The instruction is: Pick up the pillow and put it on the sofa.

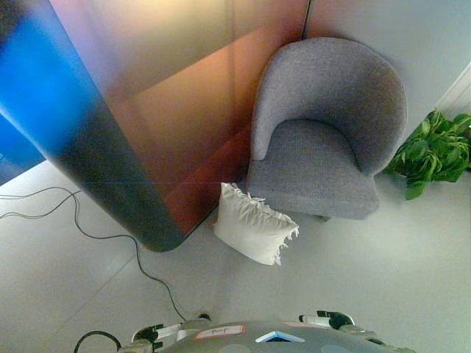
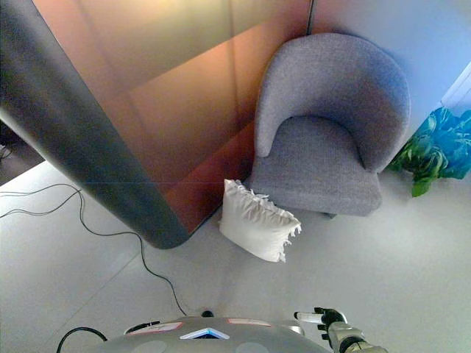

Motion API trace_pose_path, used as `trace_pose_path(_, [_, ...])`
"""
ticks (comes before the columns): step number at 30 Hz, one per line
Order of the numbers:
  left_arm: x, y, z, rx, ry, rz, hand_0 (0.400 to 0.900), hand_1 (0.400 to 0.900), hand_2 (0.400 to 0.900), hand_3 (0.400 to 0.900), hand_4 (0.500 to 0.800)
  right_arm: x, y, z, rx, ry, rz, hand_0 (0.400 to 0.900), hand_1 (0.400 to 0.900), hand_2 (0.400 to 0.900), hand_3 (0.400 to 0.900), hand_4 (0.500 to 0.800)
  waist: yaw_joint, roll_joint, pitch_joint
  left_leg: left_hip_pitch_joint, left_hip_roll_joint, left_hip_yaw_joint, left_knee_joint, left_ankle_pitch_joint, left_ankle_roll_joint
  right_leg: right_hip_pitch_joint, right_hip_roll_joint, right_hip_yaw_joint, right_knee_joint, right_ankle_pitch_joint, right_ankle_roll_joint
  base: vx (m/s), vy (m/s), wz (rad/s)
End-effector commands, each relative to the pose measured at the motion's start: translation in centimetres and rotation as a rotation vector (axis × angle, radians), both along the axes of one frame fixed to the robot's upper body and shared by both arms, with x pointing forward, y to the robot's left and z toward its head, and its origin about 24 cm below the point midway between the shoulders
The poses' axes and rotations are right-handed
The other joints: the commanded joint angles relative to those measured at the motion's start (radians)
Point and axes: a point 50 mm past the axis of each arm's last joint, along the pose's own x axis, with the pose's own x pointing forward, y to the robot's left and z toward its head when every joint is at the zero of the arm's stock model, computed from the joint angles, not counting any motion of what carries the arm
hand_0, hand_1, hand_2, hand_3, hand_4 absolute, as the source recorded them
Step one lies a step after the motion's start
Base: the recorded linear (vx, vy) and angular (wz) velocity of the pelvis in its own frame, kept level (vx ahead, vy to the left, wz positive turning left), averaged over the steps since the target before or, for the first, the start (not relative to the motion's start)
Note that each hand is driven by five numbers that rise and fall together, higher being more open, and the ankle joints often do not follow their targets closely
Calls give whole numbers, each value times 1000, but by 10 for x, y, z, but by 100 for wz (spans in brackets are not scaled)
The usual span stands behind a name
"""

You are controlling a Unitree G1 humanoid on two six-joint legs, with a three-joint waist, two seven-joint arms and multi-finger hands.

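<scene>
A white pillow with a fringed edge stands on the floor. It leans against the front left corner of the grey armchair-style sofa; the sofa's seat has nothing on it. My left hand shows only at the bottom edge, low and well short of the pillow. My right hand also sits at the bottom edge, to the right and about as far from the pillow. Neither hand touches anything.
A large rounded wood-toned panel with a dark edge stands left of the pillow and sofa. A green potted plant sits at the right by the wall. A thin cable runs over the pale floor at the left.
</scene>
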Motion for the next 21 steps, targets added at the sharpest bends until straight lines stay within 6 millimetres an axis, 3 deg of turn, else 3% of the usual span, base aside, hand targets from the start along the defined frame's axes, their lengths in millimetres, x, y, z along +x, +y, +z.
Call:
trace_pose_path(1, [13,6,2,45,-7,48,900,900,900,900,800,27,-3,4,-28,-79,39,900,900,900,900,800,32,15,41,43,-5,-4,25,-94,43,-72,12,18,29,63,-22,0,0,0])
trace_pose_path(8, [14,3,1,6,-3,50,900,900,900,900,800,18,-3,3,12,-22,30,900,900,900,900,800,29,15,44,46,-5,-1,24,-95,42,-70,14,18,27,63,-24,0,0,0])
trace_pose_path(21, [14,2,1,-5,1,44,900,900,900,900,800,21,-1,3,15,-35,25,900,900,900,900,800,32,24,46,41,-7,-8,25,-91,41,-73,16,16,27,62,-26,0,0,0])
